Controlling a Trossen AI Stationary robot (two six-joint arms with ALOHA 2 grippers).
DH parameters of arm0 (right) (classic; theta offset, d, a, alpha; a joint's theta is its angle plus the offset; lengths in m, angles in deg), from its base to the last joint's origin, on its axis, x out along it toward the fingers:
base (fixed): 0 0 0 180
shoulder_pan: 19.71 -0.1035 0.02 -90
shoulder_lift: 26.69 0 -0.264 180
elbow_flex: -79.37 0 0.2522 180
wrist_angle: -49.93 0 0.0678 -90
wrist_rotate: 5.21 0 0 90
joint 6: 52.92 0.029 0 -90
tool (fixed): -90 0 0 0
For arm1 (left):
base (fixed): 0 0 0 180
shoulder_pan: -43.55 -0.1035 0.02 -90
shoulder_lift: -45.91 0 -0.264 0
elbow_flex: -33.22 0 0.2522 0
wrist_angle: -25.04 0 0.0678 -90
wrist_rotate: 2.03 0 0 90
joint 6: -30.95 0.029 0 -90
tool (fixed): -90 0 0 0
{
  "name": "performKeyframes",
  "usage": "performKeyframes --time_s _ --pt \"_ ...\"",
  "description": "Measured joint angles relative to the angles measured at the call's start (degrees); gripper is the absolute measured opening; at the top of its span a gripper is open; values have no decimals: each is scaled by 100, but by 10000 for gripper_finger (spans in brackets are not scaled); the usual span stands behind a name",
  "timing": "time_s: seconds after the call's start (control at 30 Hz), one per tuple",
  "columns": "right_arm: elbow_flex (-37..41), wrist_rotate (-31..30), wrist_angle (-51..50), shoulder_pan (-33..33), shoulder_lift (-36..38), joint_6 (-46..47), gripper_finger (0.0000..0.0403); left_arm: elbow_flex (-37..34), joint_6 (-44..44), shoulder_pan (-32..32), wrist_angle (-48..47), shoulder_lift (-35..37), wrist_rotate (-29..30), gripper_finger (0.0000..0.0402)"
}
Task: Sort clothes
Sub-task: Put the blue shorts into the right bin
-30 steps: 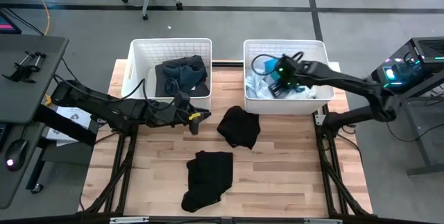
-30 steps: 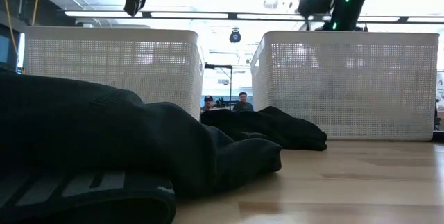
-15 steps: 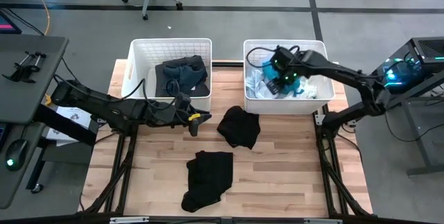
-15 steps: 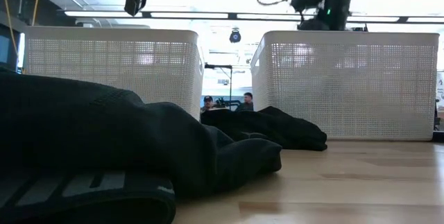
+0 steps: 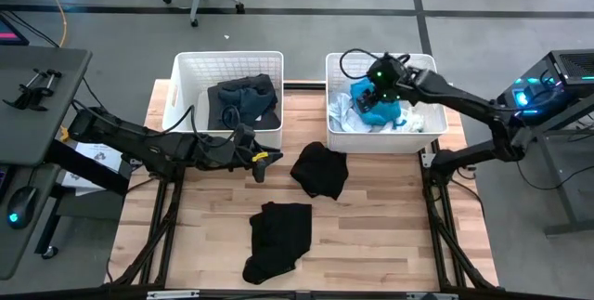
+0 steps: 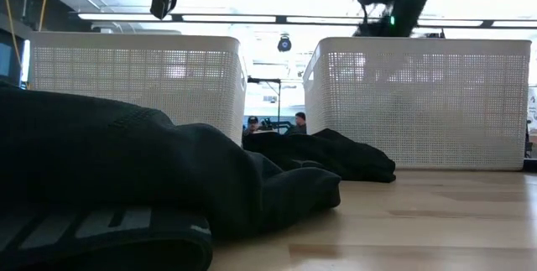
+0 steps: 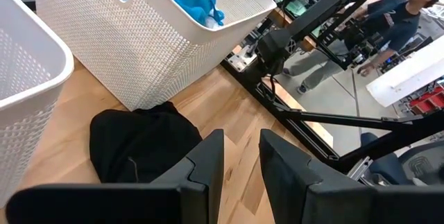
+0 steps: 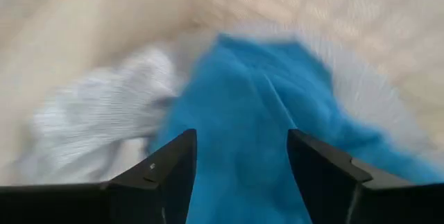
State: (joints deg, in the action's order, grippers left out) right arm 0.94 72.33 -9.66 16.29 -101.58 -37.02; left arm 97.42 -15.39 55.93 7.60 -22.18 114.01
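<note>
Your right gripper hangs over the right basket, fingers wide above the bright blue garment: drop looks done. Left gripper waits, fingers narrow, empty. Next I'd grab a black garment off the worktop.

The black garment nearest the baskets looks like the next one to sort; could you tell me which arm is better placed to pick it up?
Probably the left: its pincer hangs open beside the black garment, while the right pincer is open over the blue cloth in the right basket.
</note>
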Motion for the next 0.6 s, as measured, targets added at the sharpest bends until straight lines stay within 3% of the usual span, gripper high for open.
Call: performKeyframes --time_s 0.3,0.43,0.6 --pt "2436 242 1737 438 18 1322 200 0 -4 0 -80 0 7 83" --pt "2431 665 1626 619 71 1322 199 0 -2 0 -166 0 9 83" --pt "1590 656 1167 557 441 1091 199 0 -52 0 -268 0 -38 83"
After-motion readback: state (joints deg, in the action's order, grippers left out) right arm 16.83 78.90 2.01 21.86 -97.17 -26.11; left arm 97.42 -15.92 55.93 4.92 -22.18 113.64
